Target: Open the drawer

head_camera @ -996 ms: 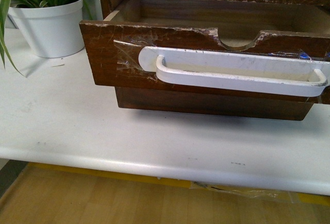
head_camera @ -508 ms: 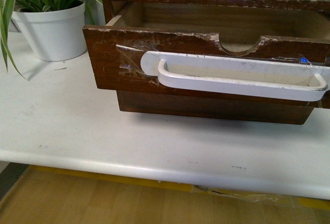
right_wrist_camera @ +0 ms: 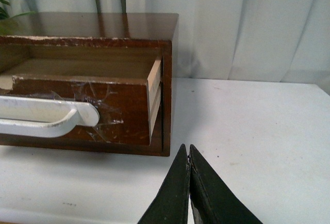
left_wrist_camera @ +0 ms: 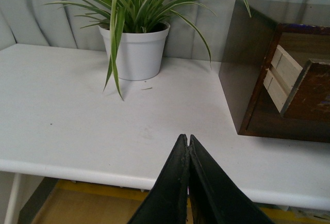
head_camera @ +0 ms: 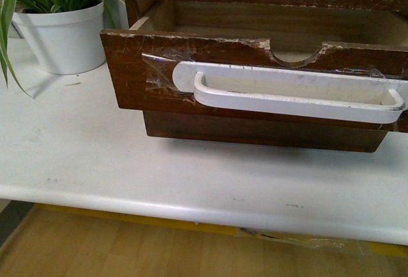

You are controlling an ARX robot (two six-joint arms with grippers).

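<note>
**Kid:** What are those two black things low down?

**Helper:** The nearest ones are the robot's claws. The left gripper (left_wrist_camera: 188,140) is pinched closed on nothing, over the front edge of the table (head_camera: 95,162). The right gripper (right_wrist_camera: 188,149) is pinched closed too, and empty. Both are well away from the handle, so I think the pulling is done

**Kid:** Where is the drawer?

**Helper:** The drawer (head_camera: 134,66) sticks out of its brown box (right_wrist_camera: 129,25) toward the table's front edge. You can see into it from above

**Kid:** Why the tape?

**Helper:** The shiny, crinkly tape holds the long white handle (head_camera: 293,92) on, so a claw has something to hook. The wood is dark, scratched and chipped, with a half-round bite in its top edge

**Kid:** And behind?

**Helper:** A smooth white pot (left_wrist_camera: 134,48) with long stripy leaves, near the back left corner
</note>
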